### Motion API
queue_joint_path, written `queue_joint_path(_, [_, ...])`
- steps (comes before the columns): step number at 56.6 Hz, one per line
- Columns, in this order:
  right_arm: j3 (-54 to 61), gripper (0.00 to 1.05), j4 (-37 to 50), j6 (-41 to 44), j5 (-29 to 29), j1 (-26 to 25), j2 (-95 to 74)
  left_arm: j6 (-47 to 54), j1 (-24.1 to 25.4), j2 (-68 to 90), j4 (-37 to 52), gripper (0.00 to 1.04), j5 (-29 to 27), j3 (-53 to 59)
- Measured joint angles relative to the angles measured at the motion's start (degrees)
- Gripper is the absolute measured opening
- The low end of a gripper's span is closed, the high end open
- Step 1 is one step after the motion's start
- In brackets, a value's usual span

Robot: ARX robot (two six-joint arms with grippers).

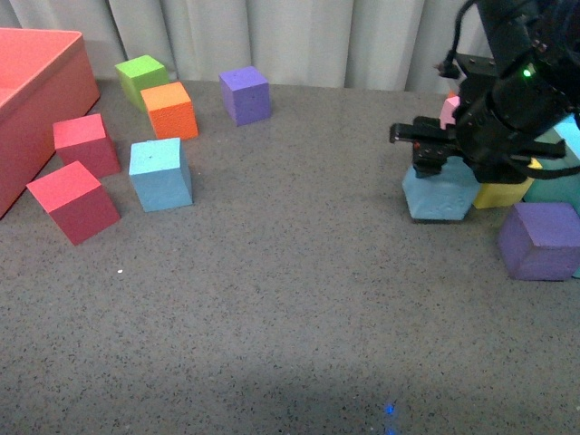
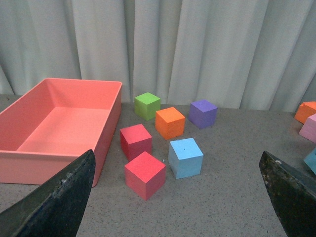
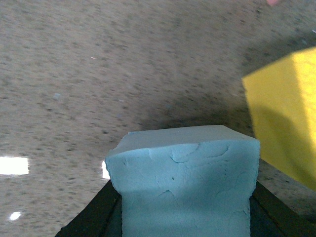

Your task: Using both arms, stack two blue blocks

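One blue block [image 1: 439, 193] sits at the right of the table with my right gripper [image 1: 444, 154] shut on it from above. In the right wrist view that blue block [image 3: 186, 185] fills the space between the black fingers [image 3: 84, 222] and shows faint embossed marks. The other blue block [image 1: 160, 173] rests on the table at the left, also seen as the blue block [image 2: 185, 157] in the left wrist view. My left gripper [image 2: 180, 197] is open, well short of it, with nothing between its fingers [image 2: 59, 197]. The left arm is out of the front view.
Two red cubes [image 1: 72, 200] [image 1: 85, 145], an orange cube [image 1: 169, 110], a green cube [image 1: 141, 77] and a purple cube [image 1: 245, 94] lie near the left blue block. A red bin [image 1: 36, 100] stands far left. A yellow cube [image 1: 503, 191], a purple cube [image 1: 540, 240] and a pink cube [image 1: 449, 111] crowd the right gripper.
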State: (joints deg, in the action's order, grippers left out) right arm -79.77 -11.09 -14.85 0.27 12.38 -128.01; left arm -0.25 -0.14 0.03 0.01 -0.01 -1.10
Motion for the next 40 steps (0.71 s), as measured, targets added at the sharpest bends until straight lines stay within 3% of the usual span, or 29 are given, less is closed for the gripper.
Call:
queue_joint_path(20, [-12.1,0.47,-4.8,-3.9,-0.6,8.3,-5.6,0.0,0.0,0.0,0.0,0.98,0.0,0.0])
queue_joint_path(40, [-20.9,0.47,-9.6,-6.3,-1.1,11.4,-11.5,0.0,0.0,0.0,0.0,0.98,0.0,0.0])
